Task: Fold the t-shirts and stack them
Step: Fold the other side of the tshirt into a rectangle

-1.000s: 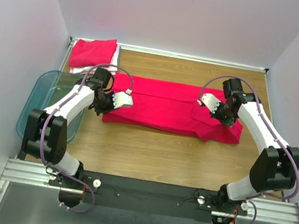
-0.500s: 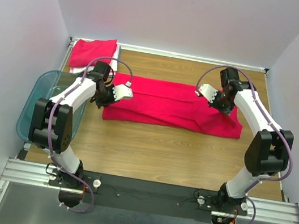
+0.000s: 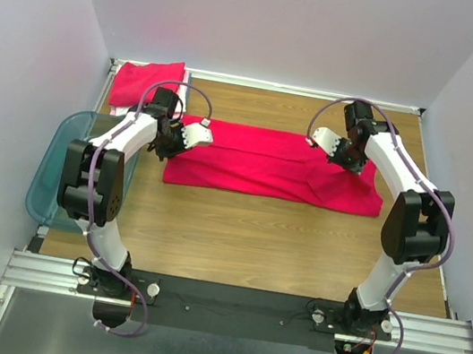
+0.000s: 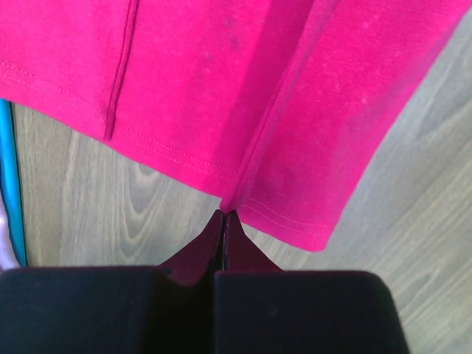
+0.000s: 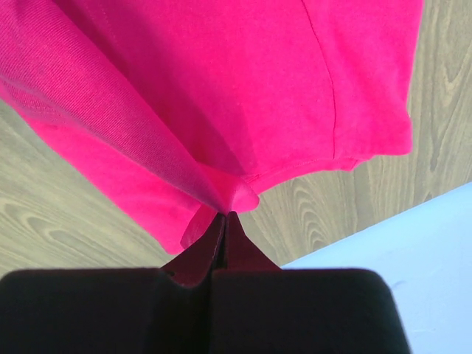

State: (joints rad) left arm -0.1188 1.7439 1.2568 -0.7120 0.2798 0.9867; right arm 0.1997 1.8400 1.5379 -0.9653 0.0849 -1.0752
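Bright red-pink cloth t-shirt point(image 3: 269, 172) lies as a long flat band on the wooden bench point(image 3: 254, 234), long axis left-right, spanning between both arms. Left end effector point(image 3: 197, 132) is clenched at the shirt's left end, tips meeting at a hem fold point(image 4: 223, 214); the pinch is thin there, so it's probably holding cloth, not certain. Right end effector point(image 3: 322, 141) is clenched on the right end, with fabric bunched and lifted into its tips point(image 5: 225, 215). Both sit partway across the band's width, so the cloth lies both toward the bases from them and beyond them. Both arms reach far forward, elbows out, wrists turned inward facing each other. Stack of folded red-pink and white t-shirts point(image 3: 148, 82) sits in the far-left corner, nearer the left arm. Translucent teal plastic bin point(image 3: 52, 169) stands at the left.
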